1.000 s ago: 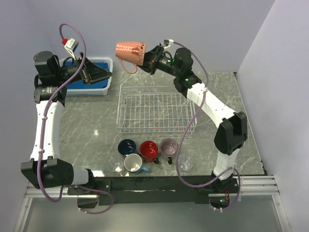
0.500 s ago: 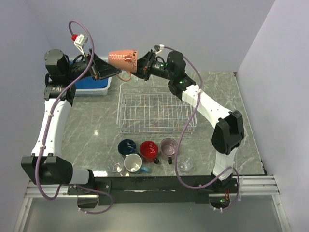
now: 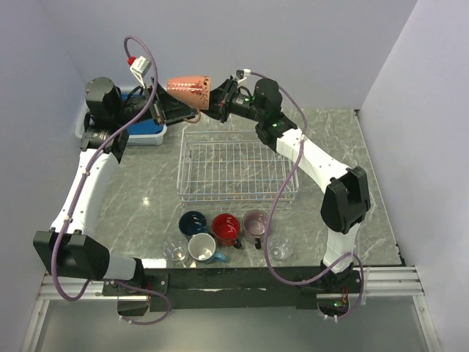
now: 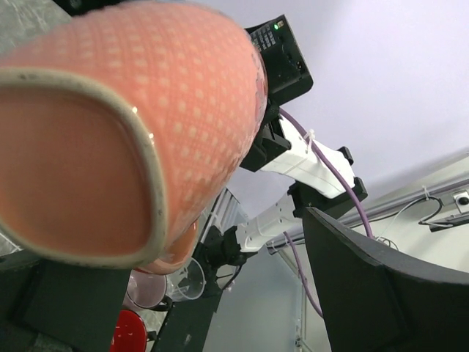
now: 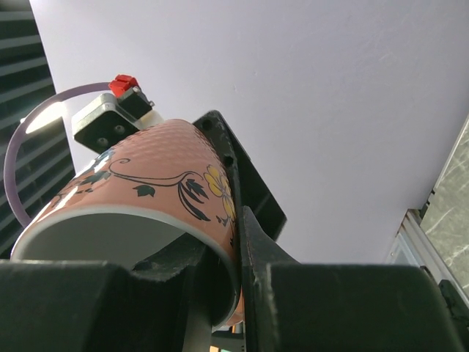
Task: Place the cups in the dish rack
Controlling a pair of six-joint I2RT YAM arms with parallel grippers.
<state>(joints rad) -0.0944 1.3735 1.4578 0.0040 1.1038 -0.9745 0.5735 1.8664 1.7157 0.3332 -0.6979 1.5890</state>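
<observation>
The salmon-orange mug (image 3: 189,89) hangs on its side high above the table's far edge, beyond the dish rack (image 3: 234,166). My right gripper (image 3: 215,100) is shut on its rim, one finger inside the mouth and one outside (image 5: 258,242). My left gripper (image 3: 178,107) stands open around the mug's base end, and that base (image 4: 69,161) fills the left wrist view between the fingers (image 4: 366,293). The wire rack is bare. Near the front edge stand the navy (image 3: 193,222), red (image 3: 226,227), mauve (image 3: 256,221) and light blue (image 3: 201,248) mugs and two clear glasses (image 3: 178,254) (image 3: 280,249).
A white plastic basket with blue cloth (image 3: 143,127) sits at the far left, under the left arm. The left arm's purple cable (image 3: 139,51) loops above the mug. Walls close in behind and to the right.
The left arm has swung right, so its open gripper now stands around the mug's base. The right arm carried the mug slightly left earlier and has since moved only slightly.
</observation>
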